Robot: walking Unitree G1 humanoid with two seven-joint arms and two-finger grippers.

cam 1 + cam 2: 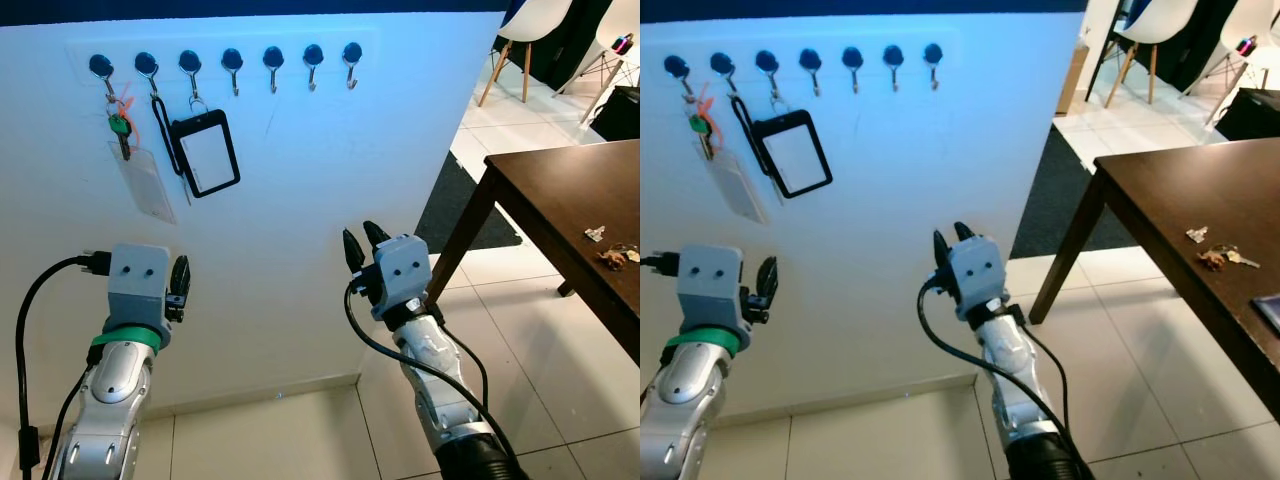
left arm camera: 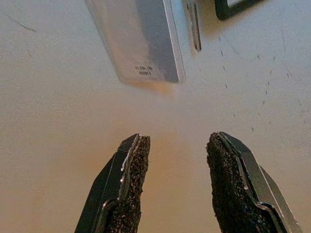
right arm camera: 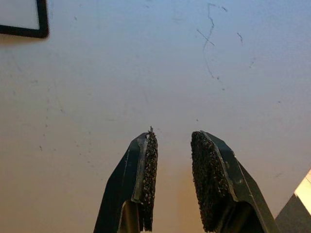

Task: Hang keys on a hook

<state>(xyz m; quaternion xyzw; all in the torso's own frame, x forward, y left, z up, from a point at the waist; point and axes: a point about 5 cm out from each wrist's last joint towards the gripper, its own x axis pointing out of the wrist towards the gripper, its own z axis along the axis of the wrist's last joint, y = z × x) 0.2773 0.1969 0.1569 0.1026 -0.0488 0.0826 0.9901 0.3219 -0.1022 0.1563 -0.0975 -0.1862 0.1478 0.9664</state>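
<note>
Two parted, empty tools [image 1: 361, 244] [image 1: 180, 276] at the wall, keys [image 1: 1220, 257] well apart on the table [image 1: 1160, 190].

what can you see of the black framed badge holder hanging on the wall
The black-framed rectangular badge holder hangs flat against the white wall, tilted a little off vertical. Its dark rim looks like plastic or leather around a clear window showing a pale card. A small metal ring at its top catches the third black-knobbed hook from the left of the rail. A black cord loop from the neighbouring hook hangs beside it, and a clear card sleeve hangs further left. Neither gripper touches it.
</note>
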